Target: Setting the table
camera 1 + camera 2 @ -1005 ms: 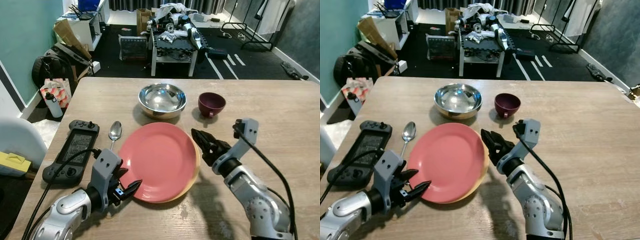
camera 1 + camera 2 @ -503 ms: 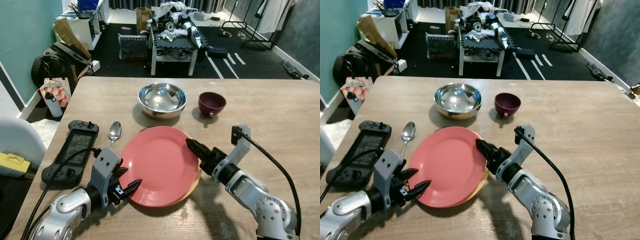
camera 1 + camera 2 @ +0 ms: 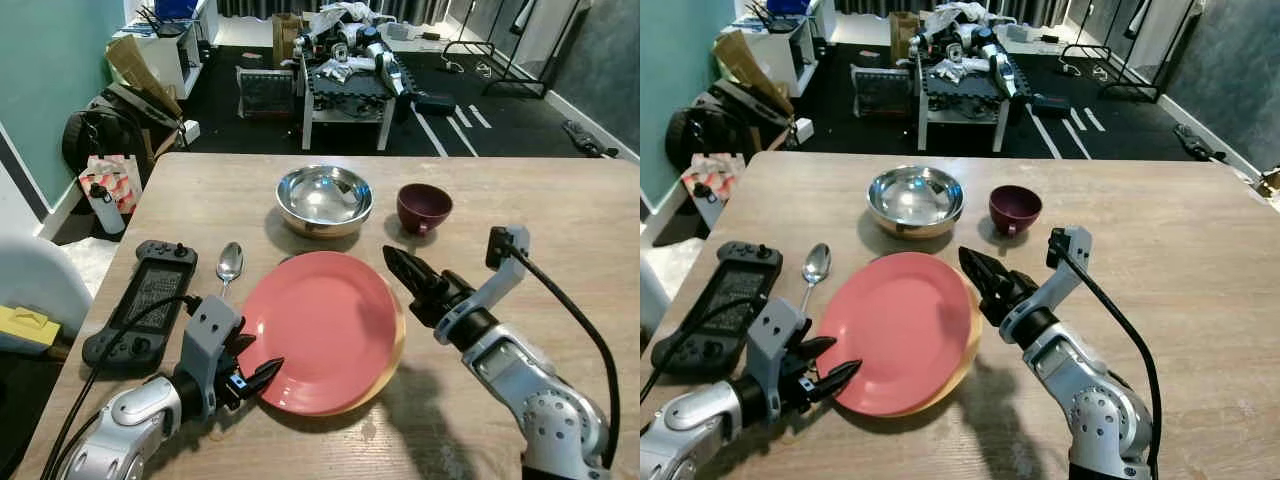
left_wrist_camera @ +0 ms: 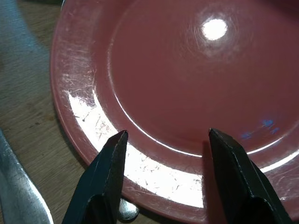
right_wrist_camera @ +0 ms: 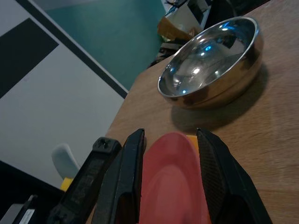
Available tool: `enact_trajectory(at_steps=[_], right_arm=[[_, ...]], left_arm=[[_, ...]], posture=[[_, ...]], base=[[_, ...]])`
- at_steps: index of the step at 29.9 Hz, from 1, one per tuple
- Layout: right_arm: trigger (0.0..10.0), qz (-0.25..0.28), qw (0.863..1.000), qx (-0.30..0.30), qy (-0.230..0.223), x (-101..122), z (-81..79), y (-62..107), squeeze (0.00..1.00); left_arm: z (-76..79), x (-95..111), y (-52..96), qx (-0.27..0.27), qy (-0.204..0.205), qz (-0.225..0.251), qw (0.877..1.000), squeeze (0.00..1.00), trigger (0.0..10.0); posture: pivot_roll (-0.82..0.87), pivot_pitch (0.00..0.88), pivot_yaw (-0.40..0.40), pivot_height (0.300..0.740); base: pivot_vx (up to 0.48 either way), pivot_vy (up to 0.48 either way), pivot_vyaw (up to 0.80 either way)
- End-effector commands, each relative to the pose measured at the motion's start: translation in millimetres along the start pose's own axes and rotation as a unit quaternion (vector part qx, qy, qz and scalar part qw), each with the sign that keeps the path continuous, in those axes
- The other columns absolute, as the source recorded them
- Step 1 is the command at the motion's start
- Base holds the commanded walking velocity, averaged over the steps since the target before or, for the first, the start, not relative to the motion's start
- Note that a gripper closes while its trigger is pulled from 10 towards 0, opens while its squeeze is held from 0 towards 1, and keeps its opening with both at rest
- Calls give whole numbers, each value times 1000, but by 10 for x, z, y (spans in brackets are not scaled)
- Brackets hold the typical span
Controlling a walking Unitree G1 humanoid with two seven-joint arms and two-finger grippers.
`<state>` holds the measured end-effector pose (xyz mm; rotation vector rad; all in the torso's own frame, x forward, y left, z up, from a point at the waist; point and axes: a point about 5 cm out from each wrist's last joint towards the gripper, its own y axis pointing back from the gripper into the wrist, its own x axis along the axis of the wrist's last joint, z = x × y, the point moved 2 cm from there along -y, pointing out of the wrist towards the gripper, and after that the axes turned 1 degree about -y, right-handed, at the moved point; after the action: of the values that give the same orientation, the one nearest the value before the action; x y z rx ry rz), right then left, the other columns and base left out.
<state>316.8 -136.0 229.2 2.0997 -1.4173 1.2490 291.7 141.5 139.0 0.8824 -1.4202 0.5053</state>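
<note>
A red plate (image 3: pixel 315 330) lies on a yellow plate (image 3: pixel 398 345) near the front of the wooden table (image 3: pixel 560 230). My left gripper (image 3: pixel 265 354) is open at the red plate's near left rim, its fingers (image 4: pixel 105 172) spread over that rim. My right gripper (image 3: pixel 392 258) hovers just above the far right rim, pointing toward the steel bowl (image 3: pixel 324 198). Its fingers (image 5: pixel 128 177) stand a little apart, with the red plate (image 5: pixel 170 182) showing between them. A maroon cup (image 3: pixel 424 207) stands right of the bowl, and a spoon (image 3: pixel 230 263) lies left of the plates.
A black game controller (image 3: pixel 145 297) lies at the table's left edge, beside a white chair (image 3: pixel 35 285). Beyond the table's far edge are a low white table (image 3: pixel 345 95) with clutter, bags and boxes on a dark floor.
My right gripper, which had pushed in low at the plate's right rim half a second ago, has lifted and drawn back to the right. The left gripper has stayed put.
</note>
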Motion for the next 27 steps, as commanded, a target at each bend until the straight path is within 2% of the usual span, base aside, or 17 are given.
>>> enact_trajectory(at_steps=[1,3,8,16,22,25,27], right_arm=[[10000,-11,1000,0,6,-24,-8,37,0],[10000,-36,999,-20,26,-124,65,53,0],[10000,-68,997,-21,40,-237,82,83,0],[10000,-81,995,-29,54,-292,108,118,0],[10000,-99,994,-6,50,-332,54,134,0],[10000,-139,988,47,39,-466,-102,174,0],[10000,-149,986,62,31,-518,-156,185,0]], left_arm=[[29,-331,27,1,36,-70,997,0,10000],[31,-328,31,0,36,-69,997,0,10000],[34,-326,36,1,37,-69,997,0,10000],[36,-323,41,1,38,-68,997,0,10000],[32,-326,40,1,39,-68,997,0,10000],[27,-325,37,1,39,-68,997,0,10000],[26,-326,37,1,39,-68,997,0,10000]], posture=[[109,135,39,740],[109,133,38,740],[111,134,38,740],[113,135,39,740],[113,135,39,740],[111,132,39,740],[112,132,39,740]], base=[[0,0,0],[0,0,0],[0,0,0],[0,0,0],[0,0,0],[0,0,0],[0,0,0]])
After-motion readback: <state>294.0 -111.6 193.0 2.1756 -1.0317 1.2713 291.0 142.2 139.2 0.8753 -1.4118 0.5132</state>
